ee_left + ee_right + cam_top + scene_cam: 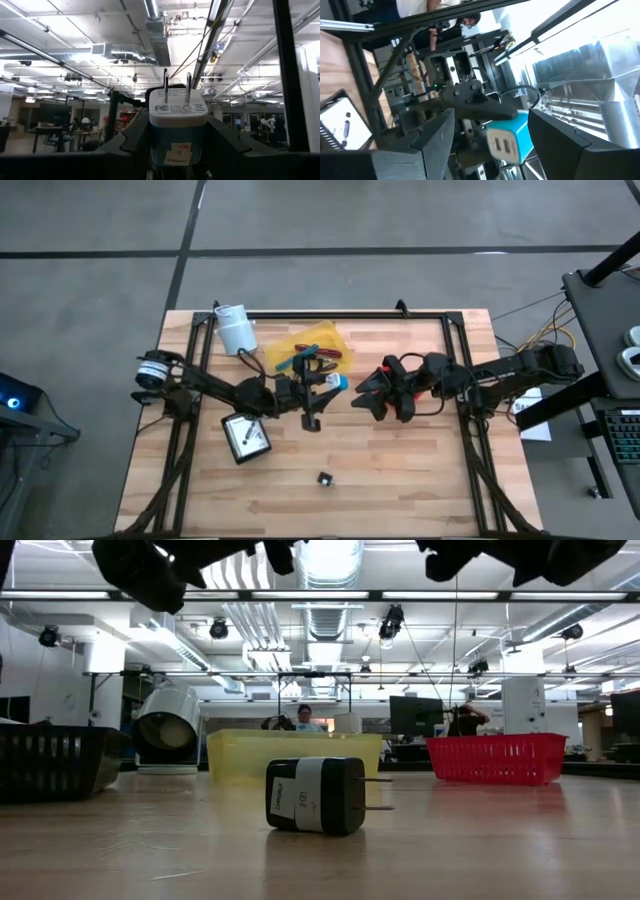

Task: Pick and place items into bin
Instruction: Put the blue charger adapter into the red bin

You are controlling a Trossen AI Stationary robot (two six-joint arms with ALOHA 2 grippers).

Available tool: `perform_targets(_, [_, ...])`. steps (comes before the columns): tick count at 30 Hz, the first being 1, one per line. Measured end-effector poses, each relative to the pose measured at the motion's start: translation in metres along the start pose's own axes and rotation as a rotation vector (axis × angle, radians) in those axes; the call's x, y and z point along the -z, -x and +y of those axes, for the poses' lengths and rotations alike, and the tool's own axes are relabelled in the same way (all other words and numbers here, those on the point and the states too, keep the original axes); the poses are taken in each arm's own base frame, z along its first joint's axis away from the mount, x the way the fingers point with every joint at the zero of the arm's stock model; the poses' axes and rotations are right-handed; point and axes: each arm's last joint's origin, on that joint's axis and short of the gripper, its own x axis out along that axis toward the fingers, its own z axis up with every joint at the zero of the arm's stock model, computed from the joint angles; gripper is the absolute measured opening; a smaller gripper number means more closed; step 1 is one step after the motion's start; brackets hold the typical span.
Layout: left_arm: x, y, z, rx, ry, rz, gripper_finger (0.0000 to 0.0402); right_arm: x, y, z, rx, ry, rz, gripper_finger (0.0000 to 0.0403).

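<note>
Left end effector (318,385) raised mid-bench, clamped on blue-and-white USB charger (176,122), prongs pointing up and back toward wrist. Right end effector (490,145) faces it just beside, fingers spread wide, empty. Black plug adapter (316,796) lies on bench (400,470). Yellow bin (312,345) contents hard to make out.

A pale wooden bench (400,470) with a black frame along its edges carries everything. Far left, a white roll (236,328) lies beside a yellow bin (318,340) of tools. Left of centre sits a black mesh basket (246,438) holding white cards. Near centre, a small black plug adapter (324,478) lies alone on bare wood.
</note>
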Motion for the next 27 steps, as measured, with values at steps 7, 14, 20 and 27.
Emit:
perform_targets(7, [0.0,-0.012,0.002,0.02,-0.007,-0.017,0.0129,-0.002,-0.005,-0.009,0.026,0.033,-0.011,0.0238])
perform_targets(14, [0.002,-0.021,0.011,-0.002,-0.022,-0.031,0.0129,-0.003,-0.009,-0.015,0.013,0.031,-0.007,0.0238])
perform_targets(20, [0.006,-0.03,0.015,0.01,-0.004,-0.046,0.0129,-0.004,-0.012,-0.021,0.034,0.046,-0.014,0.0238])
perform_targets(27, [0.003,-0.036,0.014,0.037,0.023,-0.069,0.0129,-0.003,-0.012,-0.022,0.044,0.08,0.011,0.0238])
